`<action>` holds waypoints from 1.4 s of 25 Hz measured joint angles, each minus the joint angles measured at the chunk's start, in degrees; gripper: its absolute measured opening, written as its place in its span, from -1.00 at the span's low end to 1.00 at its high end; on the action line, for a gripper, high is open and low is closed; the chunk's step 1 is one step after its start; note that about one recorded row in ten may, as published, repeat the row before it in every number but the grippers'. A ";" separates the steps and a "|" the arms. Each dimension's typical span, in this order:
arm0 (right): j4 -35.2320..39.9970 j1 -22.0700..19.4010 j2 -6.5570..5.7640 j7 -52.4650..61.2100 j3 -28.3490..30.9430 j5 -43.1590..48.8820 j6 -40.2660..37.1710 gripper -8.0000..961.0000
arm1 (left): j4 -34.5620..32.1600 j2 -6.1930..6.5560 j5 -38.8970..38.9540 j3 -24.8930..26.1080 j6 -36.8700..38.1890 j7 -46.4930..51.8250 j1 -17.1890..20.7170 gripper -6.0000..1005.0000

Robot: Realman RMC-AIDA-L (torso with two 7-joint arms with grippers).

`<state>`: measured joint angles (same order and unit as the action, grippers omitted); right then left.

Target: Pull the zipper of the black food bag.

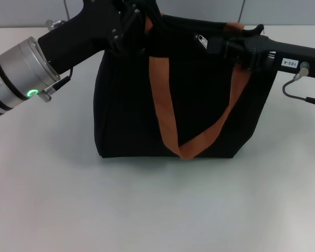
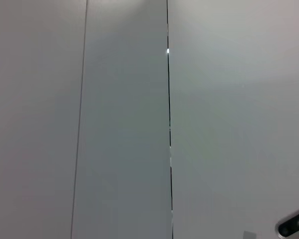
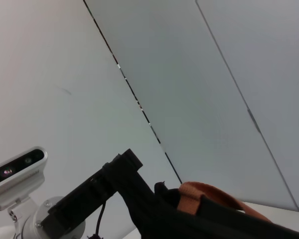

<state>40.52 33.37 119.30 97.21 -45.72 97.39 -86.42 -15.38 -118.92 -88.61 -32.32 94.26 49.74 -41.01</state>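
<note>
The black food bag stands upright on the white table, with an orange-brown strap hanging down its front. My left gripper is at the bag's top left corner, shut on the fabric there; it also shows in the right wrist view, beside the bag's top edge and a strap. My right gripper reaches in from the right along the bag's top and is shut at the small silver zipper. The left wrist view shows neither the bag nor the fingers.
The white table stretches in front of the bag and on both sides of it. Grey wall panels stand behind it. The left arm's wrist camera shows in the right wrist view.
</note>
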 joint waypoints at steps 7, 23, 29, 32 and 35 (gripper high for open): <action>2.62 -1.65 0.03 1.02 0.09 -0.06 -0.88 -0.99 | -0.33 0.16 0.73 -0.02 -0.21 0.00 0.29 -0.95; 9.16 -5.79 0.04 2.59 4.70 -0.72 -6.19 -0.99 | -1.06 0.06 0.73 -0.02 -2.27 -0.66 -0.56 -0.95; 8.69 -5.97 0.06 2.29 4.94 -0.80 -8.19 -0.92 | -0.85 -0.08 0.73 -0.03 -1.99 -0.50 -0.92 -0.95; 8.63 -5.86 0.03 2.24 4.91 -0.81 -8.70 -0.86 | -0.83 -0.12 0.73 -0.14 -1.94 -0.48 -0.92 -0.95; 8.56 -5.87 0.02 2.21 4.96 -0.80 -9.16 -0.79 | -0.79 -0.16 0.73 -0.17 -1.74 -0.45 -0.92 -0.95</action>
<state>49.08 27.49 119.32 99.42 -40.76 96.58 -95.58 -16.17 -119.08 -87.88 -32.49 92.52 49.29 -41.93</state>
